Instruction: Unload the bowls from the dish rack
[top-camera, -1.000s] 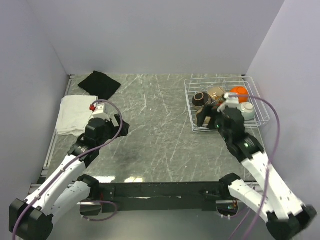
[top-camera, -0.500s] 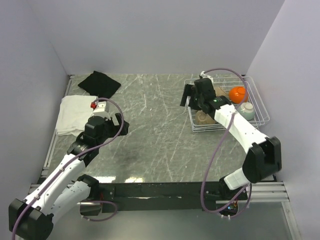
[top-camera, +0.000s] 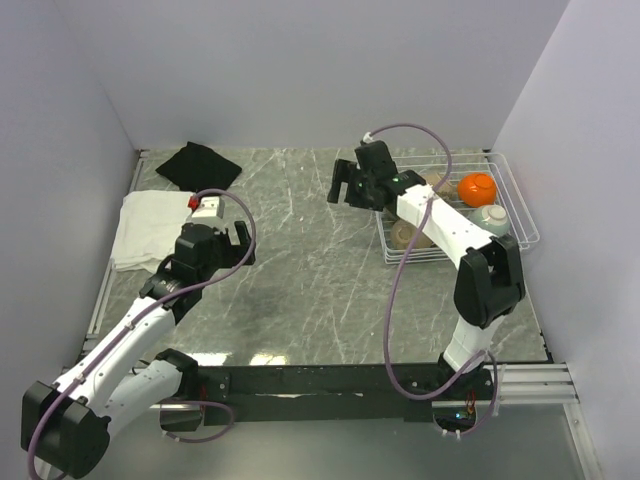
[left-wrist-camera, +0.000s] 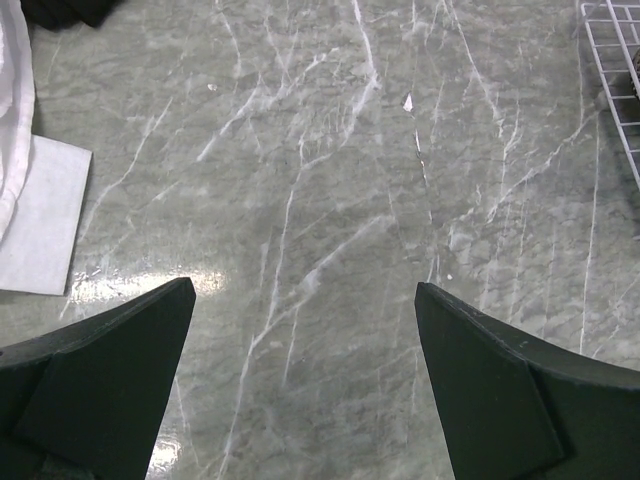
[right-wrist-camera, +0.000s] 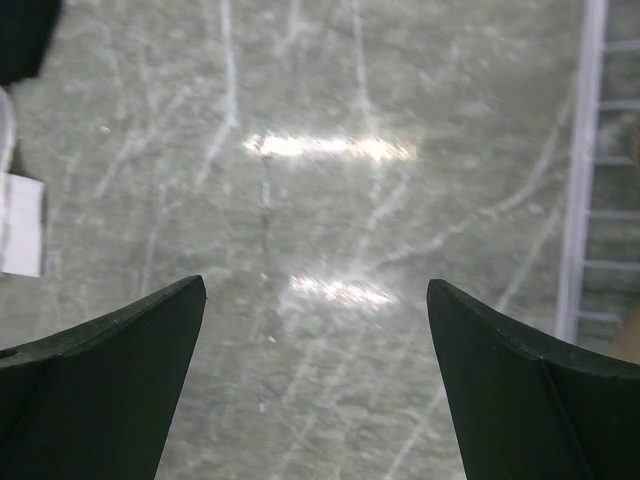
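Between the dark fingers (left-wrist-camera: 110, 385) of the left gripper (left-wrist-camera: 305, 390) there was only bare marble table (left-wrist-camera: 330, 200): the jaws stood wide apart and gripped nothing. That gripper hung above the left half of the table, pointing toward the middle. A folded white cloth (left-wrist-camera: 40, 225) lay just off its left side, and the corner of a black cloth (left-wrist-camera: 60, 8) lay farther back. At the far right edge of its wrist view a corner of the dish rack (left-wrist-camera: 615, 50) showed.

The right gripper (right-wrist-camera: 315, 370) was likewise spread wide, its fingers (right-wrist-camera: 530, 385) well apart with nothing but table between them. Seen from above, it hovered over the open table just left of the rack's far left corner. Its arm (top-camera: 440, 222) reached back across the left part of the rack. The rack's white wires ran down the right side of its wrist view.

The dish rack sat at the far right of the table, close to the right wall (top-camera: 580, 150). Inside it an orange bowl (top-camera: 477, 187) lay in the far right part. A pale bowl (top-camera: 492, 217) sat just in front of it by the right side. A tan bowl (top-camera: 404, 236) sat at the near left corner, partly hidden by the arm. Another tan thing (top-camera: 437, 181) showed behind the arm; what it was could not be told. All three bowls were inside the rack.
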